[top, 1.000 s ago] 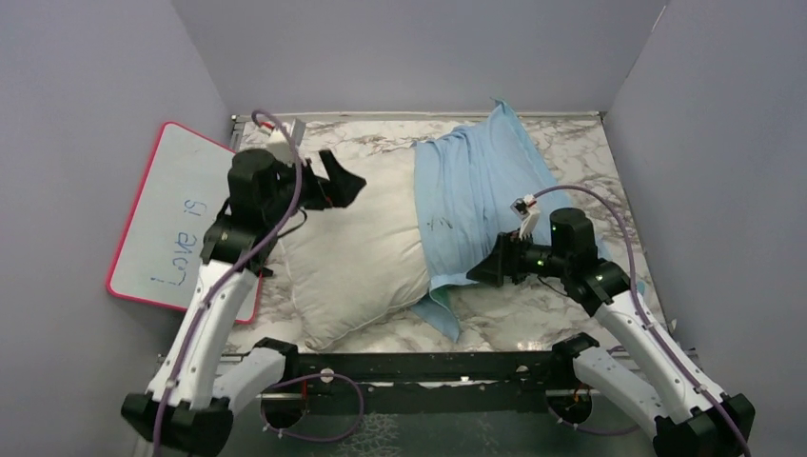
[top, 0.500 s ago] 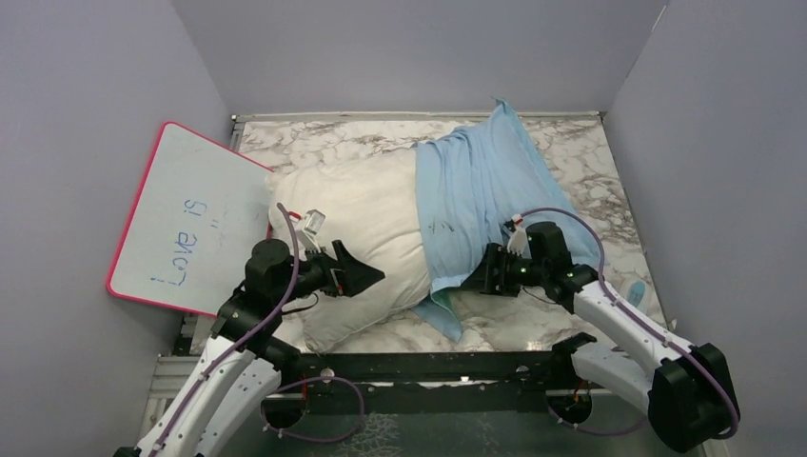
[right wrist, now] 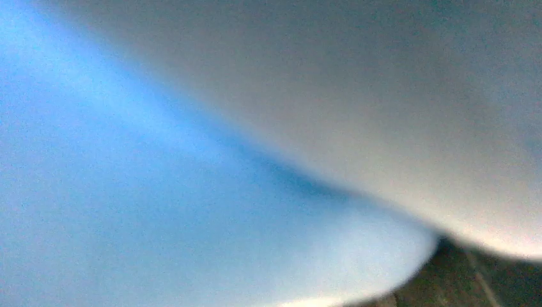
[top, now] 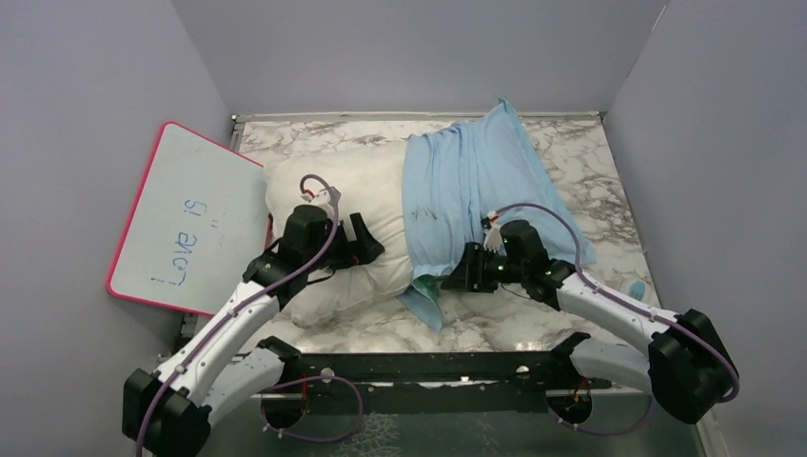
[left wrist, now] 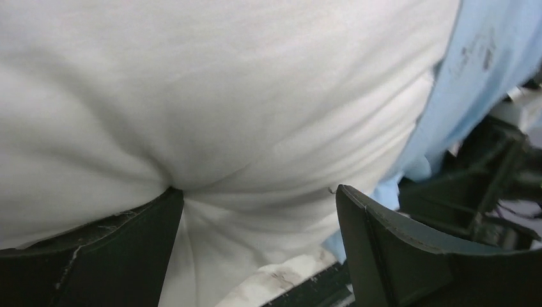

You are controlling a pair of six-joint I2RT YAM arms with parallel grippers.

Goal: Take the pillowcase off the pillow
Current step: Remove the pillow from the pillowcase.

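The cream-white pillow [top: 328, 195] lies across the table's left middle. The light blue pillowcase [top: 471, 181] covers its right end, and a bit of teal inner face [top: 428, 284] shows at the near corner. My left gripper [top: 368, 249] is open and pressed onto the pillow's near side. In the left wrist view [left wrist: 259, 201] the pillow [left wrist: 243, 96] bulges between the two spread fingers [left wrist: 422, 256], with the pillowcase [left wrist: 489, 51] at the right. My right gripper [top: 460, 277] is at the pillowcase's near edge. The right wrist view is filled by blurred blue cloth [right wrist: 160, 192] and a blurred grey-white surface, which hide the fingers.
A pink-framed whiteboard [top: 186, 224] leans at the table's left edge beside the pillow. Grey walls close in the marble table [top: 571, 143] on three sides. A black rail [top: 428, 365] runs along the near edge.
My left arm came back from over the pillow's far side and set its open gripper onto the near side. My right gripper moved left. Pillow and pillowcase shifted left.
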